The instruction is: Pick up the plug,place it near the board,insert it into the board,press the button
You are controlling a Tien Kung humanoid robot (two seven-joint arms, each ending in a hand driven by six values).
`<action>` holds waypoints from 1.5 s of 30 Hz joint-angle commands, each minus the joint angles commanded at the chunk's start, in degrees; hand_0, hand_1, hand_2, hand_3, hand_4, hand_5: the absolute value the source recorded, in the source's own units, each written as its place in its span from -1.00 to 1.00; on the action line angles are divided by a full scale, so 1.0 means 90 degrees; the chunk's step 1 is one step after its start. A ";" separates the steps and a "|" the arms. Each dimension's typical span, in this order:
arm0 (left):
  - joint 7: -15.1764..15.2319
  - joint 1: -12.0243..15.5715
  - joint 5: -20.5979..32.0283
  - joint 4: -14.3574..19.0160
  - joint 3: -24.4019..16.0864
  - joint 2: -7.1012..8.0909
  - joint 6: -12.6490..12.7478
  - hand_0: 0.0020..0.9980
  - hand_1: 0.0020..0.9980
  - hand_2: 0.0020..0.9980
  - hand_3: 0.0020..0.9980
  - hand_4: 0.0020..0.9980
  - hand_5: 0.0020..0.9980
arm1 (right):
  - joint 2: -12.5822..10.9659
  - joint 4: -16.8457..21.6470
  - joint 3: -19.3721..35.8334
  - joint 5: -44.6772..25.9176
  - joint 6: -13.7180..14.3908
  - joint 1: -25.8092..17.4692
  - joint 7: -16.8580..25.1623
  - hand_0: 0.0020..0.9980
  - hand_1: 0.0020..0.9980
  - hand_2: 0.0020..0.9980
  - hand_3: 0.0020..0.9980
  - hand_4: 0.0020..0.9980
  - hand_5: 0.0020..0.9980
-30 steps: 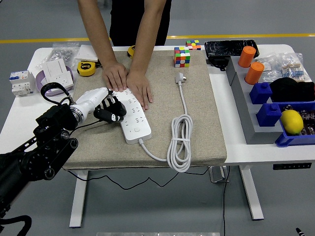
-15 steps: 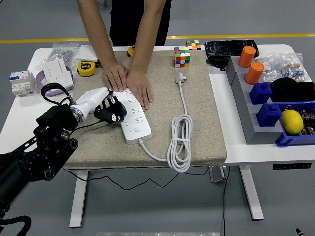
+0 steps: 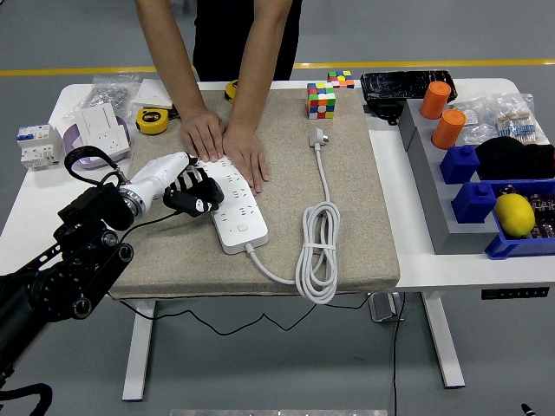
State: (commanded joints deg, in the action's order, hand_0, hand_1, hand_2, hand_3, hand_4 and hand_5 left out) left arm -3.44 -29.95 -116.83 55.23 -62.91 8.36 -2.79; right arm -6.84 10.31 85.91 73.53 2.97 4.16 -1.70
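White table, beige mat (image 3: pixel 347 217), board steadied by a person.
Left hand (image 3: pixel 186 192) is held curled round the black plug (image 3: pixel 201 204) at the board (image 3: pixel 234 201) left edge, barely shifted; insertion judged pending. Person's hands (image 3: pixel 227 147) are pressed on the board's far end.

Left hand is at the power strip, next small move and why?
Probably lift away: the left hand sits curled at the power strip, which a person's hands steady at its far end. Whether a plug is under the hand can't be seen; the strip's own plug lies loose.
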 joint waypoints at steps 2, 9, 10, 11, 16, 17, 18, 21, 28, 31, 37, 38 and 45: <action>0.0005 0.0021 -0.0004 0.0043 -0.0047 0.0012 -0.0010 -0.48 -0.67 -0.60 -0.50 0.29 -0.60 | 0.0001 0.0000 0.0009 -0.0002 0.0003 0.0000 0.0000 0.67 0.53 0.50 0.55 1.00 0.86; -0.0003 0.0203 0.0039 0.0499 -0.0496 0.0098 -0.0111 -0.47 -0.68 -0.61 -0.52 0.27 -0.61 | 0.0015 0.0000 0.0026 -0.0015 0.0006 -0.0004 0.0004 0.67 0.53 0.50 0.55 1.00 0.86; -0.0013 0.0243 0.0022 0.0576 -0.0569 0.0143 -0.0128 -0.47 -0.68 -0.61 -0.53 0.24 -0.56 | 0.0016 0.0000 0.0028 -0.0022 0.0007 -0.0008 0.0008 0.67 0.53 0.50 0.55 1.00 0.86; -0.0020 0.0283 0.0016 0.0635 -0.0625 0.0199 -0.0140 -0.47 -0.68 -0.61 -0.53 0.24 -0.56 | 0.0018 0.0000 0.0032 -0.0024 0.0008 -0.0012 0.0007 0.67 0.53 0.50 0.55 1.00 0.86; -0.0060 0.0455 0.0144 0.0593 -0.0715 0.0565 -0.0148 -0.46 -0.66 -0.59 -0.51 0.25 -0.53 | 0.0024 0.0000 0.0062 -0.0027 0.0016 -0.0028 -0.0007 0.67 0.53 0.50 0.55 1.00 0.86; -0.0063 0.0489 0.0155 0.0538 -0.0719 0.0633 -0.0143 -0.46 -0.66 -0.59 -0.51 0.25 -0.53 | 0.0024 0.0000 0.0060 -0.0042 0.0016 -0.0027 -0.0002 0.67 0.53 0.50 0.55 1.00 0.86; -0.0059 0.0522 0.0181 0.0488 -0.0710 0.0698 -0.0142 -0.46 -0.66 -0.59 -0.51 0.25 -0.53 | 0.0022 0.0000 0.0054 -0.0056 0.0018 -0.0026 0.0004 0.67 0.53 0.50 0.55 1.00 0.86; -0.0018 0.0573 0.0330 0.0428 -0.0639 0.0783 -0.0130 -0.46 -0.66 -0.59 -0.51 0.25 -0.53 | 0.0020 0.0000 0.0064 -0.0054 0.0021 -0.0023 -0.0001 0.67 0.53 0.50 0.55 1.00 0.86; 0.0179 0.0597 0.0860 0.0433 -0.0465 0.0690 -0.0159 -0.31 -0.15 -0.22 -0.12 0.49 -0.32 | 0.0028 0.0000 0.0028 -0.0080 0.0011 0.0011 0.0027 0.66 0.53 0.50 0.55 1.00 0.86; 0.0200 0.0597 0.1004 0.0404 -0.0452 0.0679 -0.0381 -0.31 -0.15 -0.22 -0.12 0.49 -0.32 | 0.0028 0.0000 0.0039 -0.0070 0.0010 -0.0001 0.0020 0.66 0.53 0.50 0.55 1.00 0.86; 0.0161 0.0628 0.0962 0.0331 -0.0452 0.0704 -0.0646 -0.02 0.28 0.19 0.13 1.00 0.10 | 0.0021 0.0000 0.0076 -0.0029 0.0015 -0.0035 -0.0007 0.67 0.53 0.50 0.55 1.00 0.87; 0.0157 0.0635 0.0931 0.0323 -0.0455 0.0707 -0.0661 -0.02 0.28 0.19 0.13 1.00 0.10 | 0.0019 0.0000 0.0077 -0.0029 0.0015 -0.0033 -0.0006 0.67 0.53 0.50 0.55 1.00 0.87; 0.0131 0.0690 0.0877 0.0366 -0.0509 0.0708 -0.0778 0.51 0.70 0.53 0.46 1.00 0.28 | 0.0015 0.0000 0.0049 -0.0056 0.0009 -0.0010 0.0017 0.67 0.53 0.50 0.55 1.00 0.86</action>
State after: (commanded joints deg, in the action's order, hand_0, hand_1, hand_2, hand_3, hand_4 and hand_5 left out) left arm -2.26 -23.74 -108.94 58.52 -67.49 14.73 -9.79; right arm -6.70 10.31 86.35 73.03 3.05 4.07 -1.55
